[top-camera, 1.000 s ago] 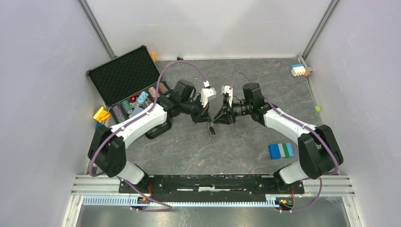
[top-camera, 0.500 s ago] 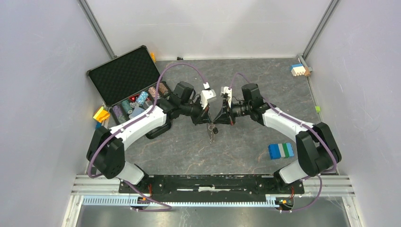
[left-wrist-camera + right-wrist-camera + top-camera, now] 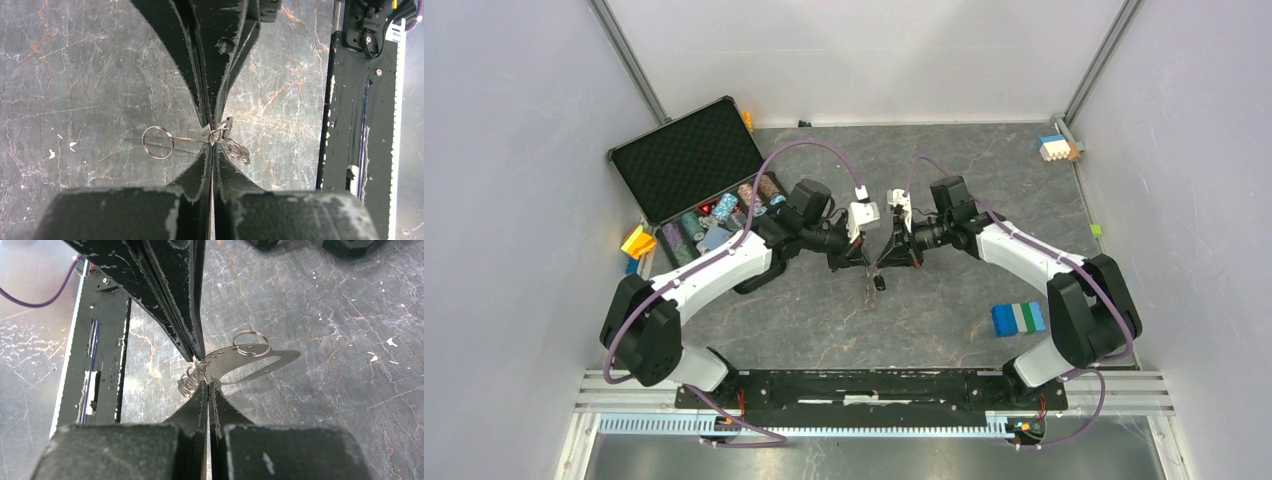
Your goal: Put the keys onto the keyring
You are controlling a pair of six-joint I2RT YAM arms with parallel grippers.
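My two grippers meet tip to tip above the middle of the table. The keyring (image 3: 250, 362) is a flat grey D-shaped loop with small holes, held off the table between them. A small wire ring (image 3: 251, 342) hangs on it, and a bunch of wire rings (image 3: 189, 382) sits at its pinched end. My left gripper (image 3: 212, 145) is shut on that end. My right gripper (image 3: 207, 383) is shut on it from the opposite side. In the left wrist view the keyring shows edge-on beside a ring (image 3: 157, 142). The black-headed key (image 3: 879, 283) dangles just below the tips.
An open black case (image 3: 686, 160) with coloured chips (image 3: 714, 215) stands at the back left, a yellow block (image 3: 637, 242) beside it. A blue, green and white block (image 3: 1018, 318) lies at the front right. A small block stack (image 3: 1056, 148) sits at the back right.
My right gripper has moved in toward the left one and shut its jaws on the keyring's end. The left gripper stayed shut and shifted slightly.
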